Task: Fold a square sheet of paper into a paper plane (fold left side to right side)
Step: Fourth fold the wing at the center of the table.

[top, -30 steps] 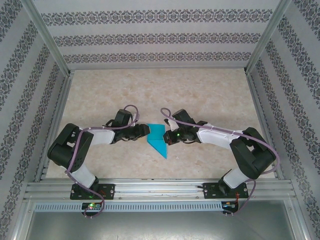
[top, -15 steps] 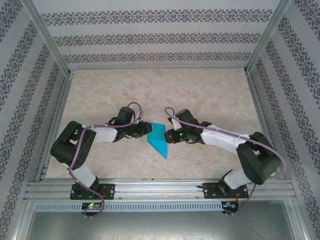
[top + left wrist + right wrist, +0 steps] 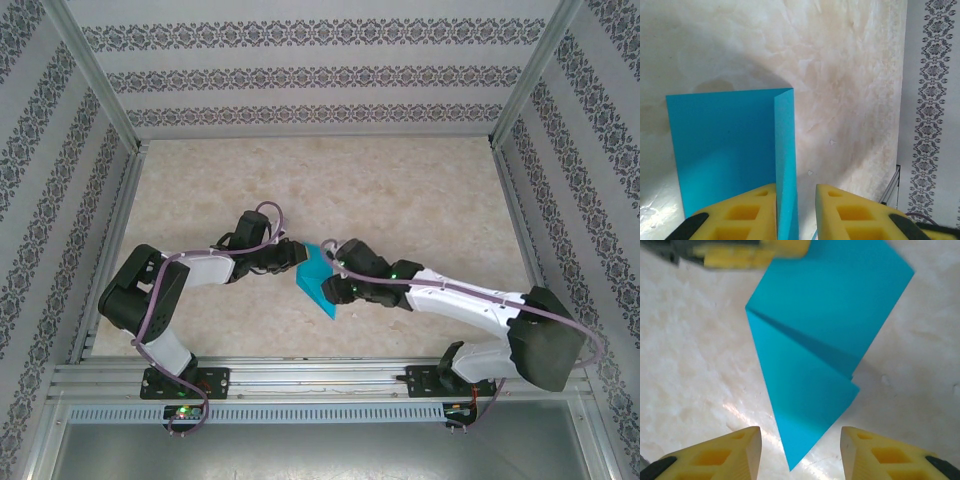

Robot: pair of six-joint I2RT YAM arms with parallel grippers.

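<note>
While the two arms are meeting low and centre on the table, the paper is lying between them on a beige, marbled top that is catching soft glare in the wrist views. Walls papered in grey floral stripes are closing in the far end and both sides. Bare aluminium posts are rising at the corners, and an aluminium rail is running along the near edge, where the arm bases are sitting.

The paper is lying as a folded teal wedge. From above, its long axis is running from the far side toward the near edge, leaning slightly right. Its sharp tip is pointing at the rail, and its broad end is sitting by the left gripper.

That gripper is reaching in from the left. In its own view the yellow fingers are standing a little apart, straddling a raised flap of the paper. One finger seems to be lying against the flap while a slim gap is showing before the other, so nothing is being clamped.

The right gripper is sitting beside the pointed half. In its view the fingers are standing wide apart, and the paper's tip is pointing into the space between them, touching neither.
</note>
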